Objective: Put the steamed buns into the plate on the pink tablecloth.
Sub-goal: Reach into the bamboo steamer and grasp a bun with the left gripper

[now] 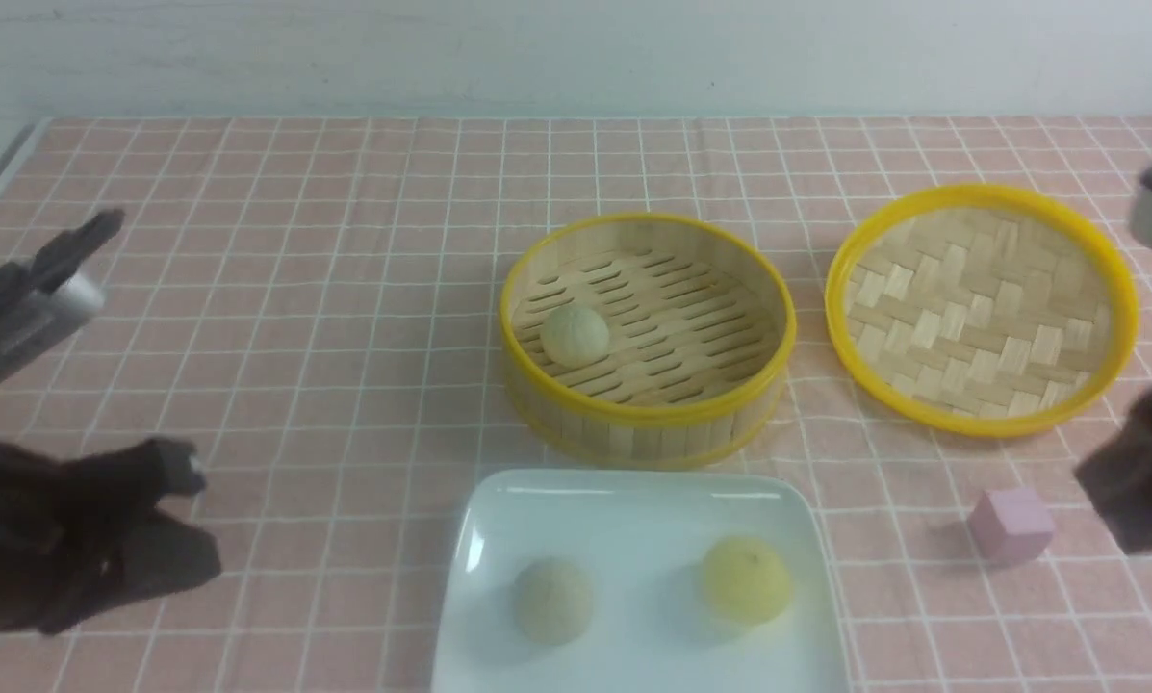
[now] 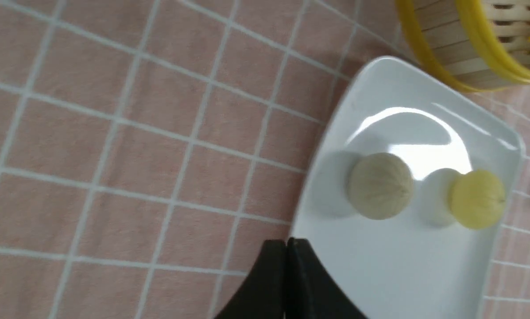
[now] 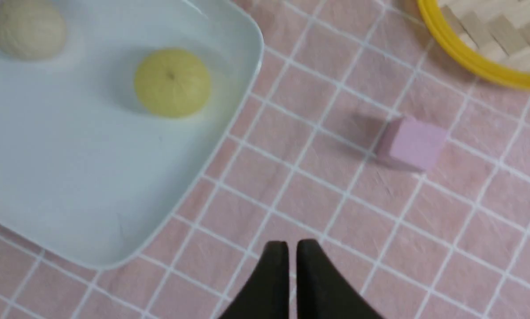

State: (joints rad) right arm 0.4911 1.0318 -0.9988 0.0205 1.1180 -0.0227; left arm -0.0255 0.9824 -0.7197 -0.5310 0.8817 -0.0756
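Two buns on your white square plate (image 1: 638, 577), one in the bamboo steamer (image 1: 648, 423)
Your yellow bun (image 1: 746, 580) sits at the plate's two o'clock, seemingly; a beige one (image 1: 552, 602), ten. Your left gripper (image 2: 286, 243) is pressed together; your right (image 3: 292, 246), nearly closed.
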